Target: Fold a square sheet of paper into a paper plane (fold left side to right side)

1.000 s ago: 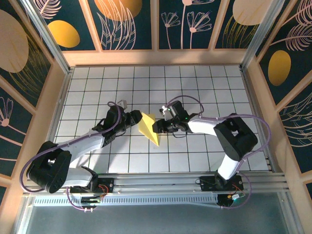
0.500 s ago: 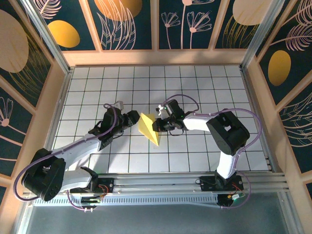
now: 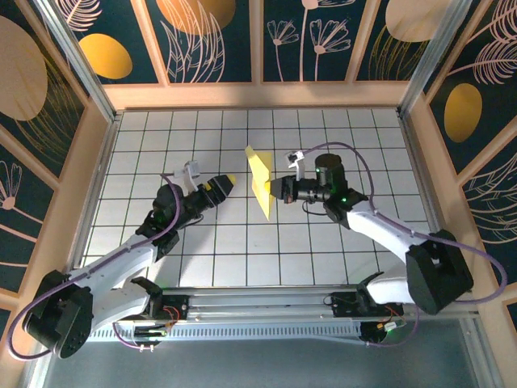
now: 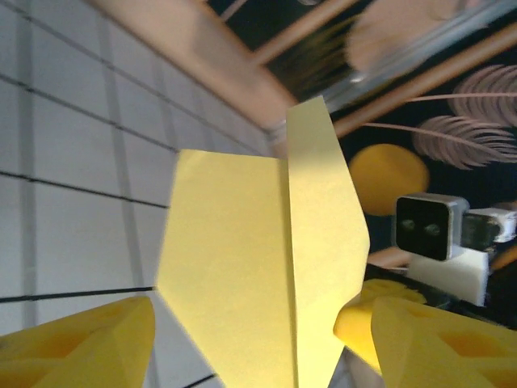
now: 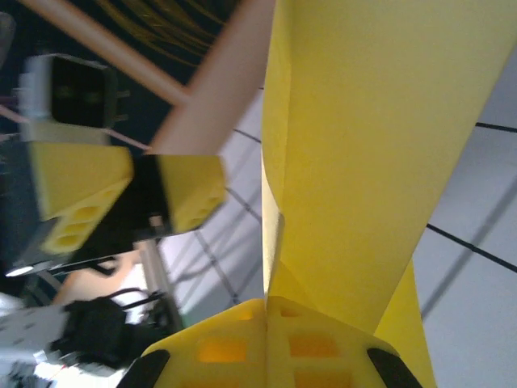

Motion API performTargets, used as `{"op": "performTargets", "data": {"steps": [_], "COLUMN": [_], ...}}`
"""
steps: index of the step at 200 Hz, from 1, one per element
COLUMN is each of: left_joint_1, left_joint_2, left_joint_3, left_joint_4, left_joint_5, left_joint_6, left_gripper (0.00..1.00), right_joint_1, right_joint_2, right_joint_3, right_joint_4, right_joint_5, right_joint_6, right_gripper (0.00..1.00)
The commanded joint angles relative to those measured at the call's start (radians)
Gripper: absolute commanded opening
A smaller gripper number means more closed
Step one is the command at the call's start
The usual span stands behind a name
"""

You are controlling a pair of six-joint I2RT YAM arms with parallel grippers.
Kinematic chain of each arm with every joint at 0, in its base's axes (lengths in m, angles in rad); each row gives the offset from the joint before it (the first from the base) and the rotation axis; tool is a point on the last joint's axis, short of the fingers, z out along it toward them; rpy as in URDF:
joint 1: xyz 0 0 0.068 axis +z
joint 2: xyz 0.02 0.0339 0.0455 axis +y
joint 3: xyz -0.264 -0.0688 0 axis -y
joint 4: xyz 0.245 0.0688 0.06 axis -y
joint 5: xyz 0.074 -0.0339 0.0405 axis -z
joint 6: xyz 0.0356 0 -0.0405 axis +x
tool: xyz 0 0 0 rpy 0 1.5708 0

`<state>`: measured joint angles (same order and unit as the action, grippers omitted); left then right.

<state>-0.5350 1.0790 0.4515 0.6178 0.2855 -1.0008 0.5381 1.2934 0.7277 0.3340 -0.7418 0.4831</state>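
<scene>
Here the right gripper is clenched on the paper plane, pinched at its fingertips. The left gripper is released, its jaws spread, and the plane is just ahead of it, untouched.

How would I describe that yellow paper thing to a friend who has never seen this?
Look near the middle of the white gridded table. There the right gripper pinches the folded yellow paper. It is thin, creased and pointed, unlike the blocky yellow fingers of the left gripper beside it.
</scene>
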Motion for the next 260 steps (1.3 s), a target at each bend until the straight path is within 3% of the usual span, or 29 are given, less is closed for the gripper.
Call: {"op": "performTargets", "data": {"steps": [1, 26, 106, 168, 218, 246, 260], "left_joint_1": [0.004, -0.006, -0.041, -0.043, -0.043, -0.044, -0.048], "left_joint_2": [0.050, 0.100, 0.174, 0.161, 0.145, 0.147, 0.151], "left_joint_3": [0.006, 0.017, 0.061, 0.066, 0.067, 0.076, 0.085], "left_joint_4": [0.283, 0.396, 0.418, 0.408, 0.402, 0.421, 0.428], "left_joint_5": [0.188, 0.250, 0.283, 0.268, 0.241, 0.237, 0.240], "left_joint_6": [-0.066, -0.093, -0.084, -0.075, -0.066, -0.067, -0.068], "left_gripper": [0.66, 0.59, 0.39, 0.08, 0.00, 0.00, 0.00], "right_joint_1": [-0.015, -0.013, 0.003, 0.002, -0.036, -0.064, -0.066], "right_joint_2": [-0.045, -0.050, 0.002, 0.004, -0.134, -0.215, -0.223], "right_joint_3": [-0.037, -0.045, -0.060, -0.044, -0.046, -0.088, -0.111], "right_joint_4": [0.168, 0.257, 0.371, 0.278, 0.108, 0.034, 0.030], "right_joint_5": [-0.168, -0.229, -0.269, -0.222, -0.101, -0.053, -0.065], "right_joint_6": [0.093, 0.177, 0.270, 0.217, 0.118, 0.079, 0.086], "right_gripper": [0.00, 0.00, 0.00, 0.00, 0.35, 0.60, 0.67]}}
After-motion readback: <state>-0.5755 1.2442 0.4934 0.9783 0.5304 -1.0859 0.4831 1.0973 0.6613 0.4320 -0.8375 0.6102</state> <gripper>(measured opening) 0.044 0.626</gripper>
